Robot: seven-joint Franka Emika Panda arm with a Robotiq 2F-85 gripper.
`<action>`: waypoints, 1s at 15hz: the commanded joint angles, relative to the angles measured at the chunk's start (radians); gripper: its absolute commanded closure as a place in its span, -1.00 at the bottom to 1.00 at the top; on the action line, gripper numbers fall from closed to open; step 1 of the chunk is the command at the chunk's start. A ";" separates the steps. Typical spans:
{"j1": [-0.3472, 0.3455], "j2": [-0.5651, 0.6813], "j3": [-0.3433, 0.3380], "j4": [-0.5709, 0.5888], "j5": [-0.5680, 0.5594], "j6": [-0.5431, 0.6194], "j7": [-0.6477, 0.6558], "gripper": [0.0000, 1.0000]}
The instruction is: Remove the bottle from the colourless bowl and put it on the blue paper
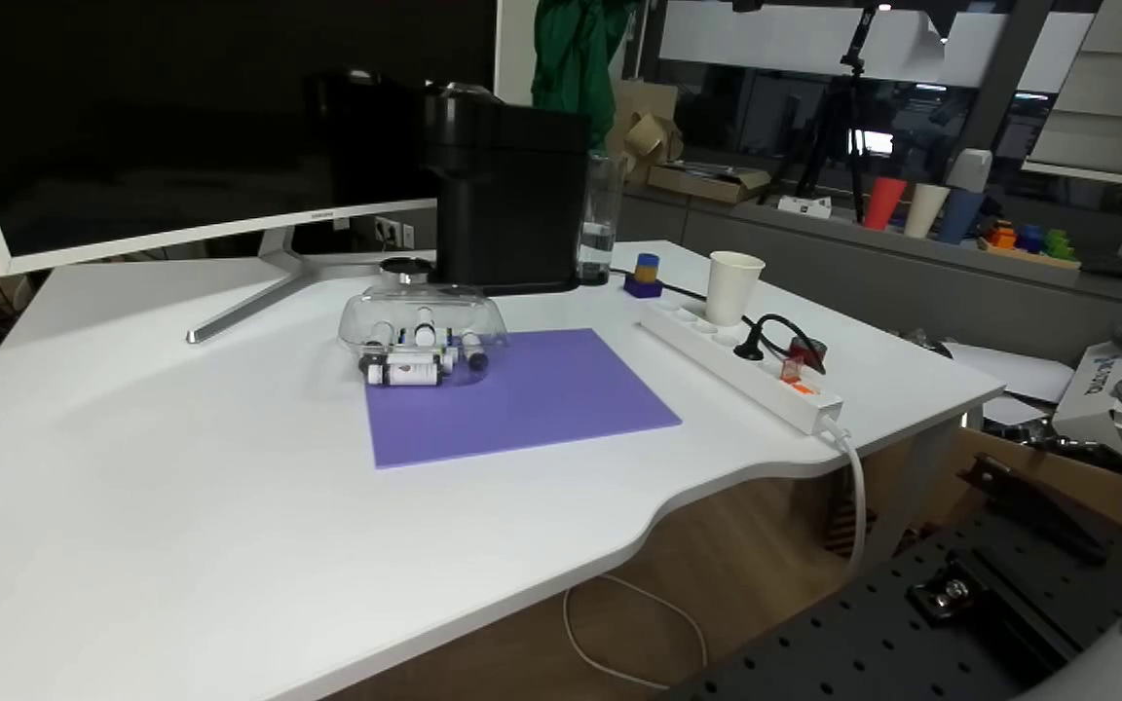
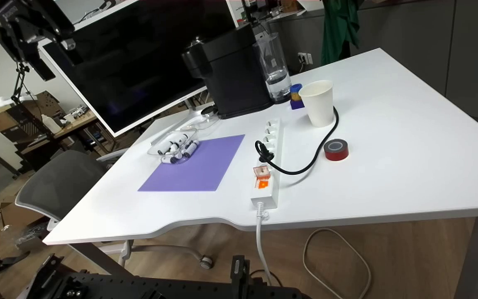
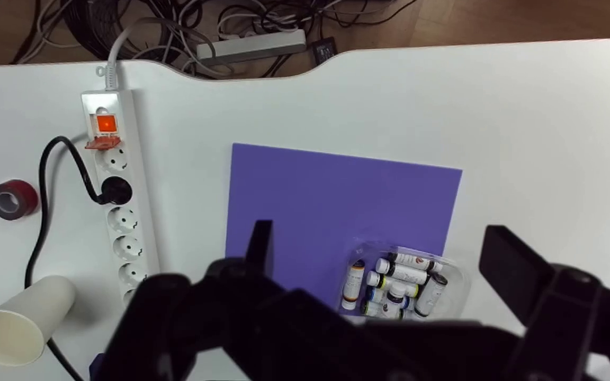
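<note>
Paper [image 1: 546, 399] lies on a white table [image 1: 230, 516], apparently dark windows [image 1: 736, 97] beyond.

Table [image 1: 181, 497]: lay open in front of the paper [image 1: 542, 399] and on its side away from the power strip [image 1: 717, 359].
Paper: lay mostly bare, bowl [image 3: 451, 304] over one corner.
Bowl: bottles [image 3: 408, 273] crowded it, with some room at one end.
Back: monitor [image 1: 210, 117] and tall black machine [image 1: 517, 204] stood in the way.
Strip side: cord [image 3: 44, 185] looped up; cup [image 1: 732, 289] stood upright.
</note>
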 commanded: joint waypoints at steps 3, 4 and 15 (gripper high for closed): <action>-0.056 0.210 -0.007 0.105 0.064 0.244 0.135 -1.00; -0.060 0.260 -0.004 0.130 0.069 0.293 0.149 -1.00; 0.016 0.831 0.042 0.538 -0.048 0.325 0.337 -1.00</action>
